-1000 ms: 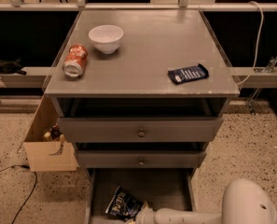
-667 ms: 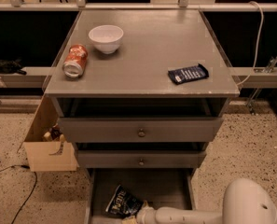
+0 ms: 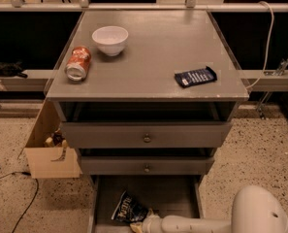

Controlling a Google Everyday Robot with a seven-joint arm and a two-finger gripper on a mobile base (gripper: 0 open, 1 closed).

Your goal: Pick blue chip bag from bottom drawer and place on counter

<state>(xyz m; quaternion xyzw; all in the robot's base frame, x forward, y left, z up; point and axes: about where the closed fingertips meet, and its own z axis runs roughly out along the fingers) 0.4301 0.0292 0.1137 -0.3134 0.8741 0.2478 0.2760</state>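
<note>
The blue chip bag (image 3: 127, 210) lies crumpled on the floor of the open bottom drawer (image 3: 177, 198), at its front left. My gripper (image 3: 138, 225) is at the bag's lower right edge, at the end of the white arm (image 3: 197, 224) that reaches in from the lower right. It touches or overlaps the bag. The grey counter (image 3: 153, 52) tops the cabinet above.
On the counter stand a white bowl (image 3: 110, 39), a tipped orange can (image 3: 78, 63) and a flat dark-blue packet (image 3: 195, 76). Two upper drawers with knobs (image 3: 147, 138) are closed. A cardboard box (image 3: 49, 152) stands left of the cabinet; a cable (image 3: 22, 198) lies on the floor.
The bag has shifted slightly to the right in the drawer as the gripper pressed in against it. The arm barely moved.
</note>
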